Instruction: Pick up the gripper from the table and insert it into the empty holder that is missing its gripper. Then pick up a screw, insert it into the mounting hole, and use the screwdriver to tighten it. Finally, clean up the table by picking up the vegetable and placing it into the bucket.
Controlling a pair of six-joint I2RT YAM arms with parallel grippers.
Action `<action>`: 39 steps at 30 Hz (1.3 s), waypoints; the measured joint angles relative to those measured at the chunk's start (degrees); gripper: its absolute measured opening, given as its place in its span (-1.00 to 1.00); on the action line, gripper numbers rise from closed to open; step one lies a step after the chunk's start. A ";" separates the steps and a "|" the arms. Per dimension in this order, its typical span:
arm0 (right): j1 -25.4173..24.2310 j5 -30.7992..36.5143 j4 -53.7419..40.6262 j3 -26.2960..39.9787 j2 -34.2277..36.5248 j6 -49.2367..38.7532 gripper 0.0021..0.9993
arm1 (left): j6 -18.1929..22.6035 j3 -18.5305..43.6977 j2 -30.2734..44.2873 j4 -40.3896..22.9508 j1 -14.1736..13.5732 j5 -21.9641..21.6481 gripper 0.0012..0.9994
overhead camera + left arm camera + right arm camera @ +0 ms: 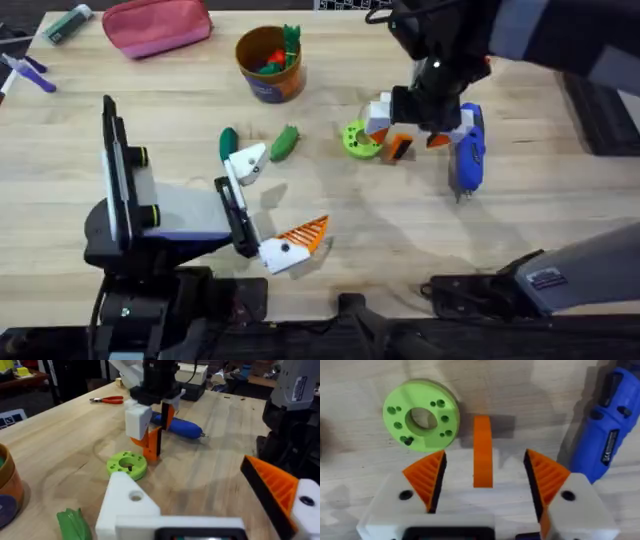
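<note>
Key relation: gripper (482, 451) lay on the table (400, 240) squarely between the two open pads of the right tool (484, 480); untouched on either side; long axis ran along the tool's approach line, not across the gap, so closing would pinch its flat flanks.
Neighbours: green disc (421, 414) just beside the gripper on one side; screwdriver (605, 430) lying near on the other, apart from both pads.
Nearer arm: right, hung straight over the piece; left well apart, toward the near edge of the table.
Right tool state: spread wide, nothing held; orange ribbed pads (427, 477) level with the gripper's near end.
Right arm pose: reached forward over the table, wrist turned down, tool pointed almost vertically at the surface.
Left tool (275, 215): parked low, spread wide, empty; one finger bare white, judged the holder (131, 505) missing its piece; other finger carried its orange pad.
Bucket (268, 62): far side of the table, already holding some items.
Vegetable (285, 142): green, lying between bucket and left tool.
Judged step: grasp not yet made; descent and closing needed.
</note>
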 joint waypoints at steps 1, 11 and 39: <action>0.00 0.02 0.40 0.00 0.43 0.02 0.76 | 0.00 0.00 0.01 0.00 0.00 0.00 0.97; 0.00 -0.02 0.95 0.00 0.96 0.03 0.60 | 0.00 0.00 -0.01 0.00 0.00 0.00 0.97; 0.00 -1.56 0.60 0.00 0.96 0.43 -0.26 | 0.01 0.00 -0.01 0.00 0.00 0.00 0.97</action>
